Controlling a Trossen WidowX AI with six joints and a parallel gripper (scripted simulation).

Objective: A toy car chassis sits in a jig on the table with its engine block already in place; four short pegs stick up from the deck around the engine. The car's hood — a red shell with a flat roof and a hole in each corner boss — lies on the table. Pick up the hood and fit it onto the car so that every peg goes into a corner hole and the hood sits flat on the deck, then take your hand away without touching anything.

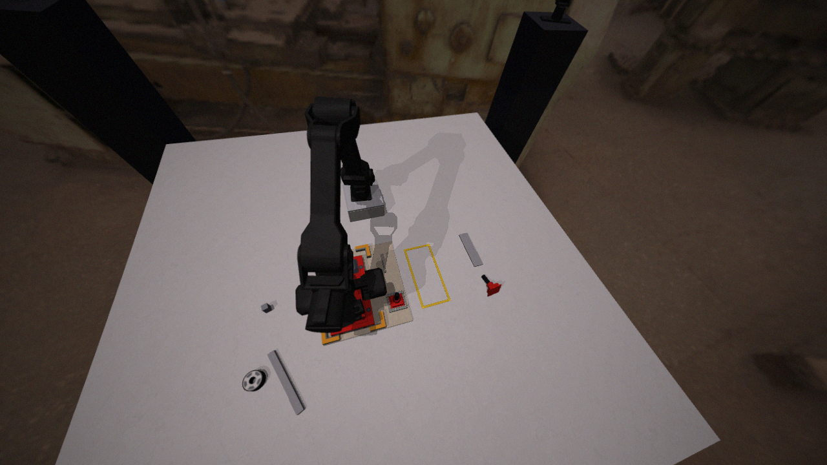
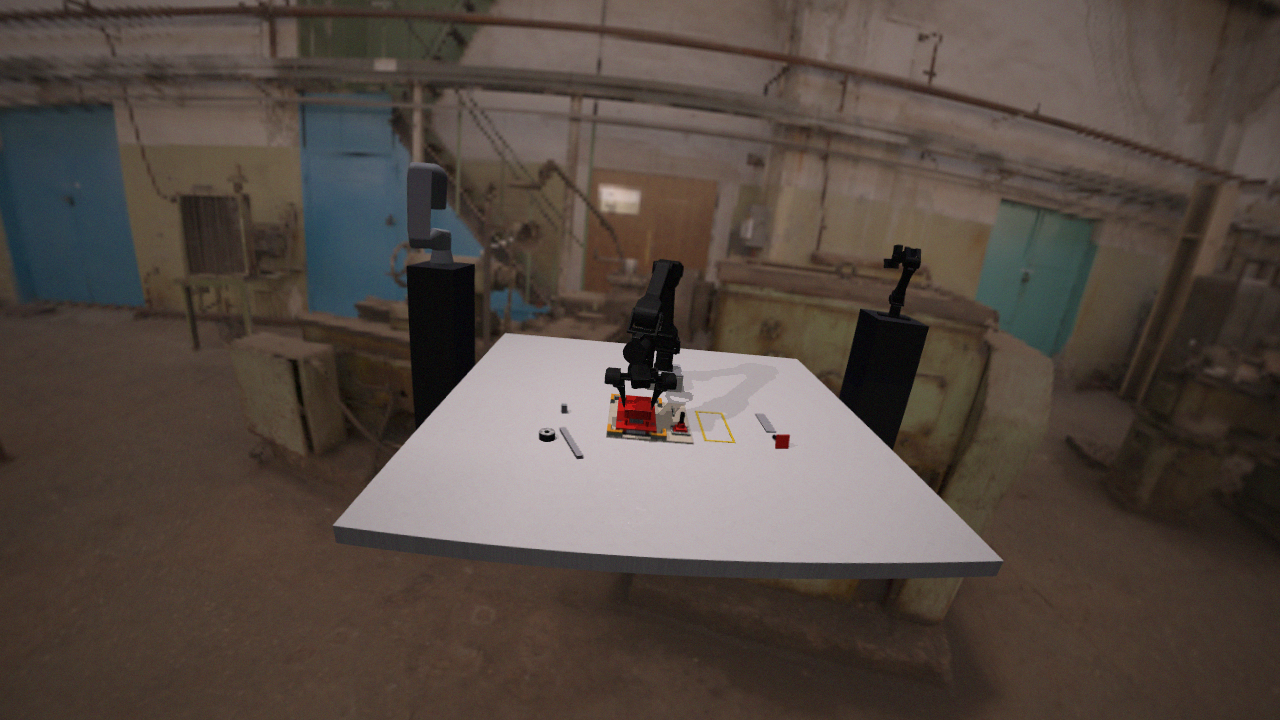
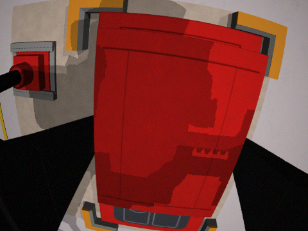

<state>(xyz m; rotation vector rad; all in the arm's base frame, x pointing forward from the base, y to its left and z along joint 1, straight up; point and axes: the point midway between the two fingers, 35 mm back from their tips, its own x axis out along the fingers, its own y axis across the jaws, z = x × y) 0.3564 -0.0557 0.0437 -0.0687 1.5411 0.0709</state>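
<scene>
The red hood (image 2: 637,406) (image 3: 167,112) is held between the fingers of my gripper (image 2: 639,399), which is shut on it at its two long sides. In the wrist view the hood's roof covers most of the red chassis (image 3: 221,33) (image 1: 366,320). The chassis sits in the jig, inside orange corner brackets (image 3: 279,35) (image 1: 378,321). The hood is over the deck, low down; whether it touches the deck cannot be told. The pegs and the engine block are hidden under the hood, and the corner holes do not show. In the top view the arm hides the hood.
A red part with a black stem (image 1: 397,299) (image 3: 29,73) stands in a grey holder beside the chassis. A yellow outline (image 1: 435,273), a grey bar (image 1: 470,249) and another red part (image 1: 492,287) lie to the right. A wheel (image 1: 253,380), a grey bar (image 1: 286,382) and a small cube (image 1: 266,307) lie left.
</scene>
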